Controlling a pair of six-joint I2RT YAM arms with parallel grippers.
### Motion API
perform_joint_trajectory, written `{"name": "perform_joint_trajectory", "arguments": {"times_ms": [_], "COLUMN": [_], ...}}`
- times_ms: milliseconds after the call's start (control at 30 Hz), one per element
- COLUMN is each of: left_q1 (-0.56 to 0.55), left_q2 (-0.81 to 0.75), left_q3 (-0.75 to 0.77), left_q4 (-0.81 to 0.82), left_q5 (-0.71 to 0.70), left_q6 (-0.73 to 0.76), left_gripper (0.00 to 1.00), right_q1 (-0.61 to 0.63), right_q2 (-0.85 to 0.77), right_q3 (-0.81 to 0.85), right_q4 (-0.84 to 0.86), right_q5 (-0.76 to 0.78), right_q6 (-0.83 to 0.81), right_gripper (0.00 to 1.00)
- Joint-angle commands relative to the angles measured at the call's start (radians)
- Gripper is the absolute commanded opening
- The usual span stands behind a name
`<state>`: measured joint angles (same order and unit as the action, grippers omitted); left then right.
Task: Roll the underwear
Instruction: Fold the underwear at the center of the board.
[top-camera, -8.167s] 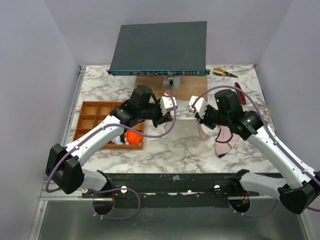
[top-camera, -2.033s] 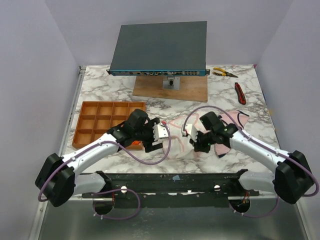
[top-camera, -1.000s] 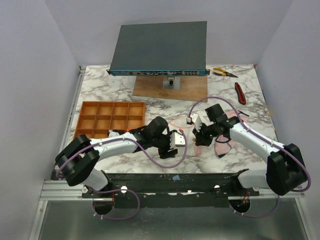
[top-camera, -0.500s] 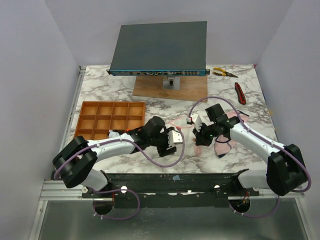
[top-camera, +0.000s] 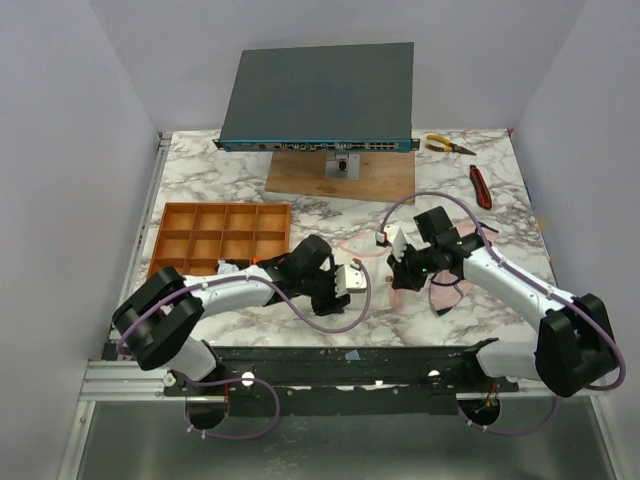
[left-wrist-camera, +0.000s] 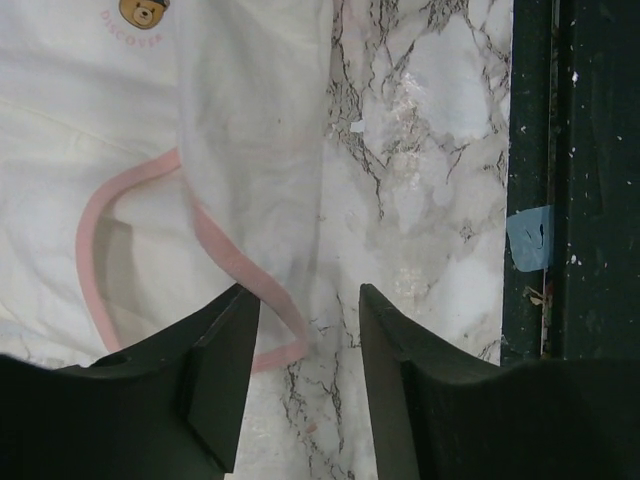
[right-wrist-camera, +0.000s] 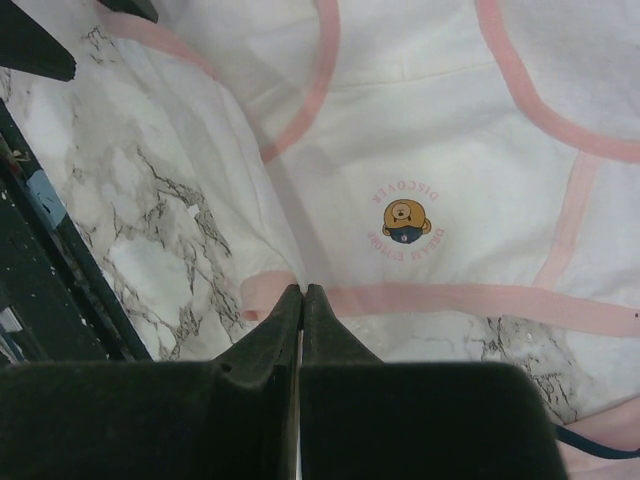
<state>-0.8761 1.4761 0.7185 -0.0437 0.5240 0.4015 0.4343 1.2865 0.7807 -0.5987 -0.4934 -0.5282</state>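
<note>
Underwear (left-wrist-camera: 130, 120), cream with pink trim, lies flat at the middle of the counter's (left-wrist-camera: 420, 200) near edge. The left pincer (left-wrist-camera: 305, 300) stands over its hem, jaws apart, a trimmed corner between them. The right pincer (right-wrist-camera: 302, 292), jaws together, touches the pink band; any pinch is unclear. A pink pair (top-camera: 447, 295) lies rightward, a tray (top-camera: 220, 206) toward the left edge.
</note>
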Motion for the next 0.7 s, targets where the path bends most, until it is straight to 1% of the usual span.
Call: {"name": "perform_joint_trajectory", "arguments": {"times_ms": [0, 100, 200, 267, 367, 467, 567, 667], "left_q1": [0.006, 0.009, 0.012, 0.017, 0.020, 0.025, 0.033, 0.046], "left_q2": [0.040, 0.053, 0.064, 0.066, 0.067, 0.079, 0.090, 0.100], "left_q3": [0.026, 0.045, 0.070, 0.082, 0.100, 0.124, 0.150, 0.176], "left_q4": [-0.012, -0.015, -0.032, -0.037, -0.047, -0.064, -0.084, -0.102], "left_q5": [0.045, 0.050, 0.060, 0.064, 0.062, 0.061, 0.061, 0.068], "left_q6": [-0.006, -0.014, -0.016, -0.023, -0.020, -0.020, -0.012, -0.008], "left_gripper": [0.39, 0.29, 0.25, 0.23, 0.15, 0.11, 0.00, 0.00], "right_q1": [-0.008, -0.009, -0.010, -0.011, -0.013, -0.013, -0.012, -0.013], "right_q2": [-0.025, -0.030, -0.035, -0.038, -0.042, -0.045, -0.054, -0.070], "right_q3": [0.017, 0.016, 0.013, 0.010, 0.012, 0.016, 0.017, 0.016], "right_q4": [0.010, 0.010, 0.010, 0.010, 0.010, 0.010, 0.011, 0.016], "right_q5": [-0.014, -0.014, -0.007, -0.004, 0.005, 0.015, 0.034, 0.061], "right_q6": [0.017, 0.021, 0.024, 0.026, 0.031, 0.042, 0.057, 0.078], "right_gripper": [0.01, 0.01, 0.01, 0.01, 0.01, 0.01, 0.01, 0.01]}}
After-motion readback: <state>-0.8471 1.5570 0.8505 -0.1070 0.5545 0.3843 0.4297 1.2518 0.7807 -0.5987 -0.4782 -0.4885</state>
